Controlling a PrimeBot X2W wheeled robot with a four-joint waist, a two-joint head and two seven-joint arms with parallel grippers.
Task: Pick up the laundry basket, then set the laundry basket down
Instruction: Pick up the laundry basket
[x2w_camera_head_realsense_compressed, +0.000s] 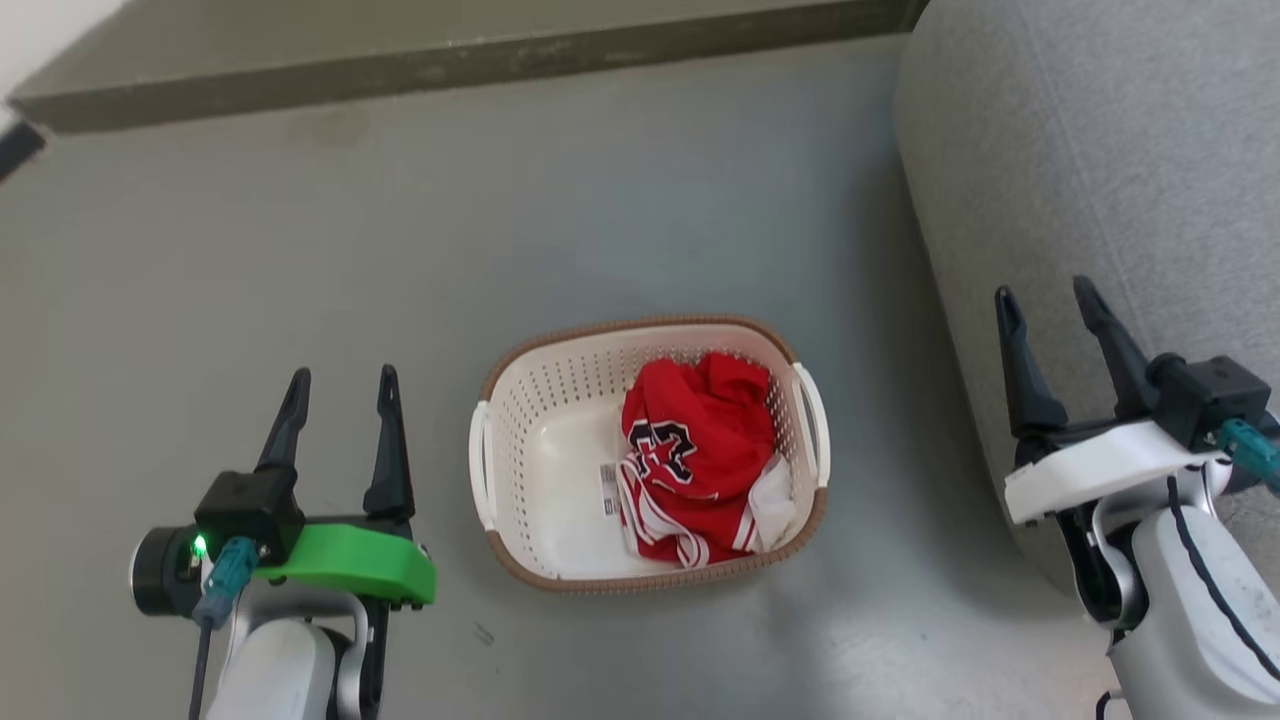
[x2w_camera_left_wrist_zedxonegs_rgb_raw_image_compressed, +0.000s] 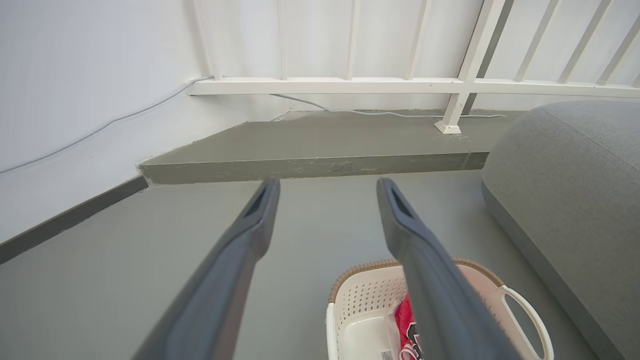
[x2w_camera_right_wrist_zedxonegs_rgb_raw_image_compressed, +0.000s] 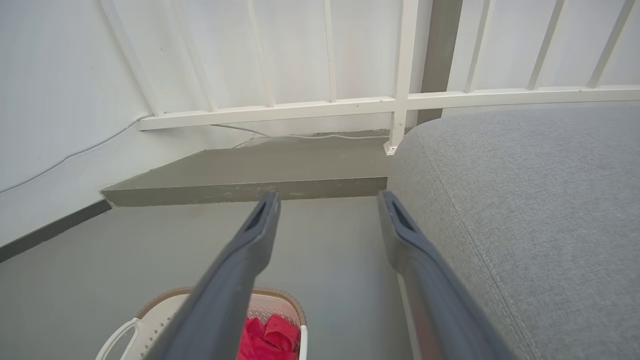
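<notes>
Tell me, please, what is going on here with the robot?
The robot is facing a laundry basket that sits on the grey floor with a red jersey inside. Nothing is gripping the basket yet. The left tool is open and held off the basket's left side. The right tool is open off its right side, next to a grey upholstered seat. The lift has not begun.
</notes>
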